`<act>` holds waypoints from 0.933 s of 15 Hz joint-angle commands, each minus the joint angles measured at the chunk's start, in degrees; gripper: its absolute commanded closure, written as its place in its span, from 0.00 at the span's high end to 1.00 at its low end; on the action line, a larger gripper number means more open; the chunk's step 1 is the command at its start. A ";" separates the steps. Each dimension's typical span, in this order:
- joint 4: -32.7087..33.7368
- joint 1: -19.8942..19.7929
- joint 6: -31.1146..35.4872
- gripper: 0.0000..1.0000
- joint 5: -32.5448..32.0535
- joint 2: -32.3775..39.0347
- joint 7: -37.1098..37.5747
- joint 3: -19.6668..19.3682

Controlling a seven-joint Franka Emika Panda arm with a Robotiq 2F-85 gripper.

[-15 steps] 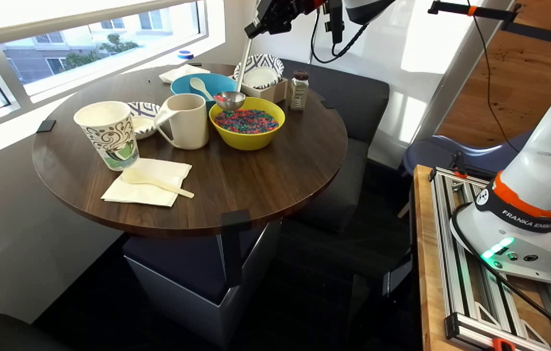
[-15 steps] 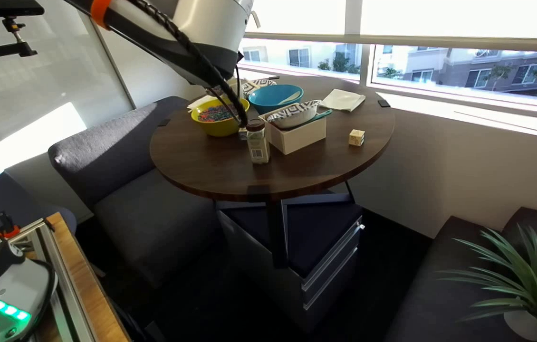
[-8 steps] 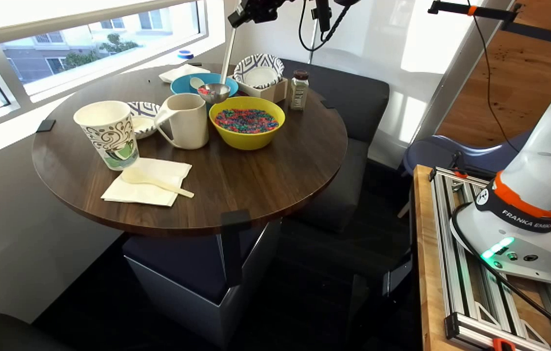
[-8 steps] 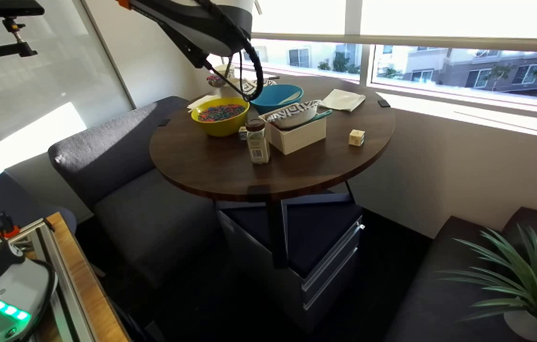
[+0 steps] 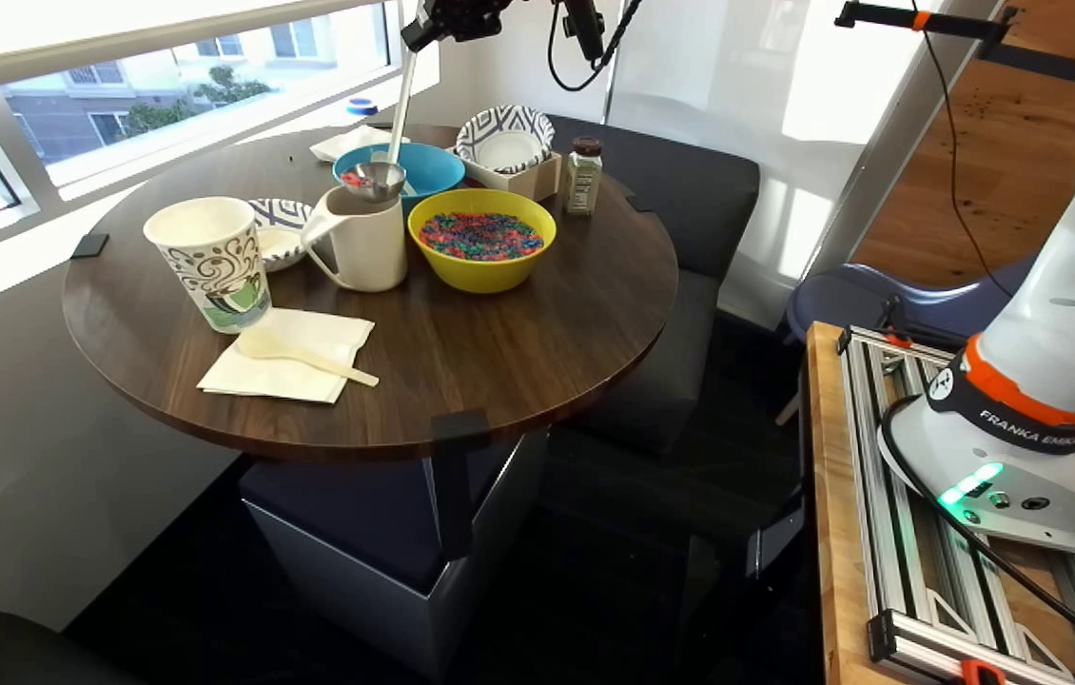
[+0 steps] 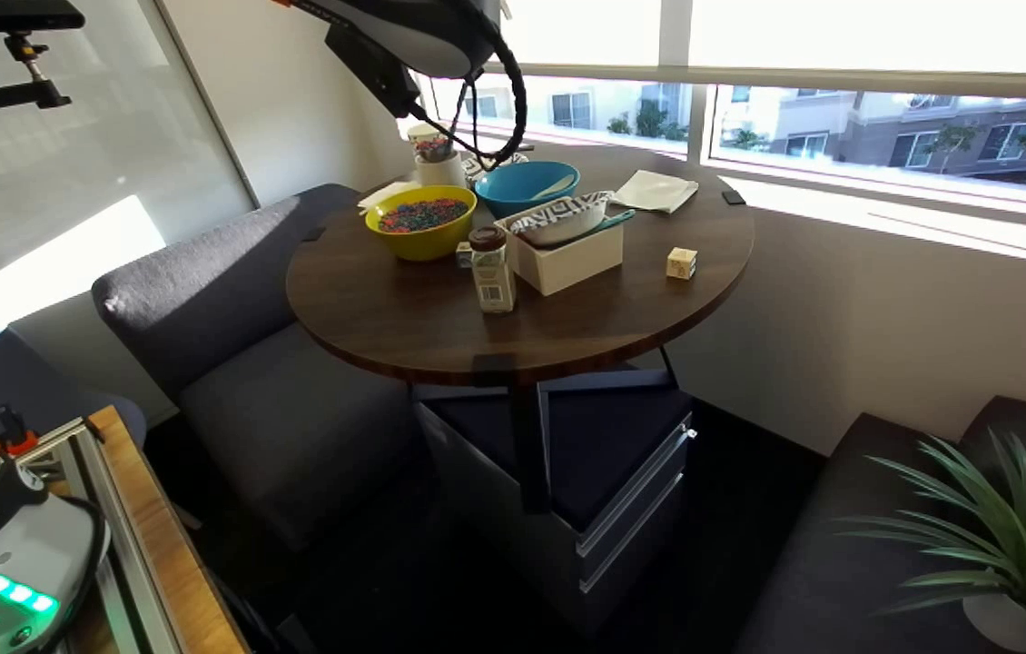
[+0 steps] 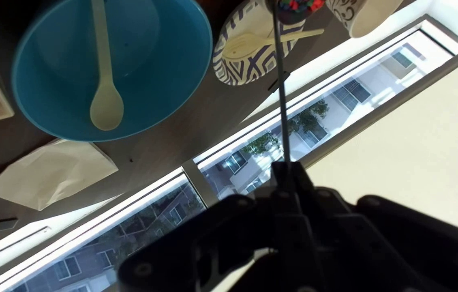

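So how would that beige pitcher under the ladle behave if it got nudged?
The beige pitcher could tip if nudged up high, since it stands taller than wide. It looks solid-walled, so it's probably stiff. Its handle on one side might make it twist when pushed there.

In an exterior view, the window (image 5: 224, 90) lights the table (image 5: 499, 352) from its far left edge; below the near edge, you lose the floor (image 5: 614, 561) in shadow. Your wrist view leaves the gripper (image 7: 288, 172) backlit.

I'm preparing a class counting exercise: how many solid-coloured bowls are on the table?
2: the yellow bowl, beside the mug and holding coloured bits; the blue bowl, next to the yellow one, with a spoon inside.
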 commanded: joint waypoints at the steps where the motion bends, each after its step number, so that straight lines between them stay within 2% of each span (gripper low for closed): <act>1: 3.29 2.83 -1.45 0.01 -3.48 0.88 4.25 -1.05; 7: 3.97 5.22 -2.57 0.01 -6.71 -0.05 3.39 -2.20; 14: 3.52 6.50 -5.76 0.01 -7.40 -1.43 0.95 -2.66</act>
